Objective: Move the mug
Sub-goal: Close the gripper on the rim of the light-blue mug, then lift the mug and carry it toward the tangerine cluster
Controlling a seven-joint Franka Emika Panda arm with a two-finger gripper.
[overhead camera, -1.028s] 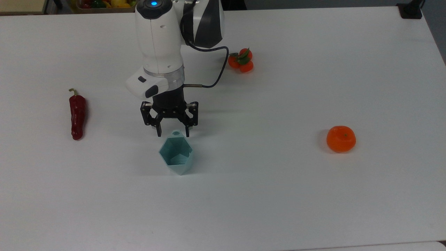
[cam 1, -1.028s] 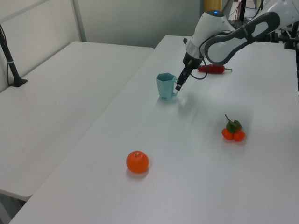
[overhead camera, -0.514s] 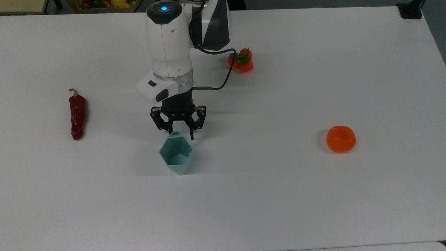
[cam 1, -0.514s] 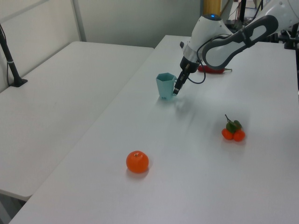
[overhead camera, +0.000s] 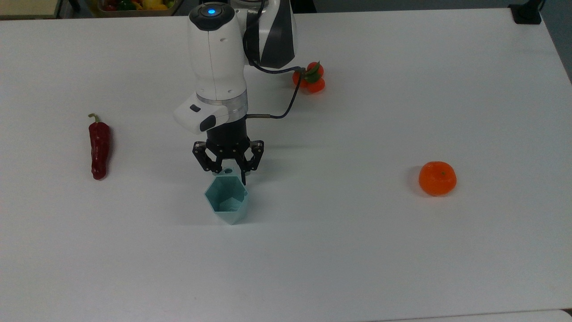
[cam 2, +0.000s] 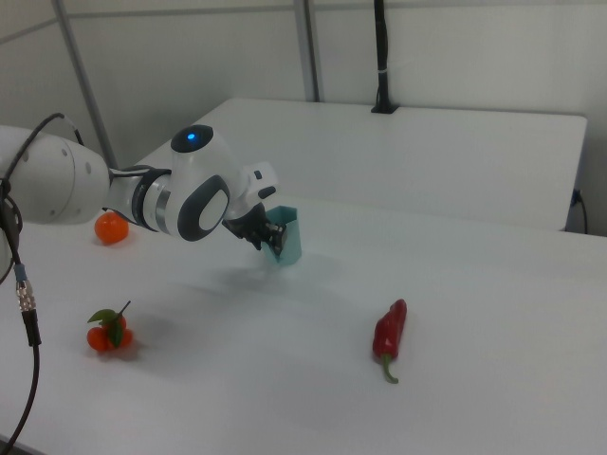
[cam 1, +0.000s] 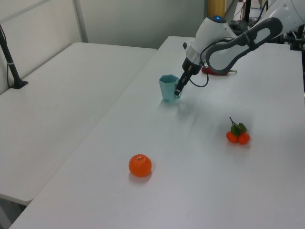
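The pale teal faceted mug (overhead camera: pixel 226 203) stands upright on the white table, left of the middle in the top view. Its small tab with the round hole points toward the arm. My gripper (overhead camera: pixel 230 175) hangs low over that tab, open, with one black finger on each side of it and small gaps between. In the left view the gripper (cam 1: pixel 177 91) sits at the right rim of the mug (cam 1: pixel 168 88). In the right view the gripper (cam 2: pixel 273 237) partly hides the mug (cam 2: pixel 289 239).
A red chili pepper (overhead camera: pixel 99 148) lies at the top view's left. An orange fruit (overhead camera: pixel 437 178) sits far to the top view's right. A cluster of small orange fruits with leaves (overhead camera: pixel 309 78) lies beside the arm. A second table (cam 1: pixel 57 105) adjoins in the left view.
The gripper has shifted to the top view's right, come down toward the mug's tab, and its fingers have narrowed around it. The mug has not moved.
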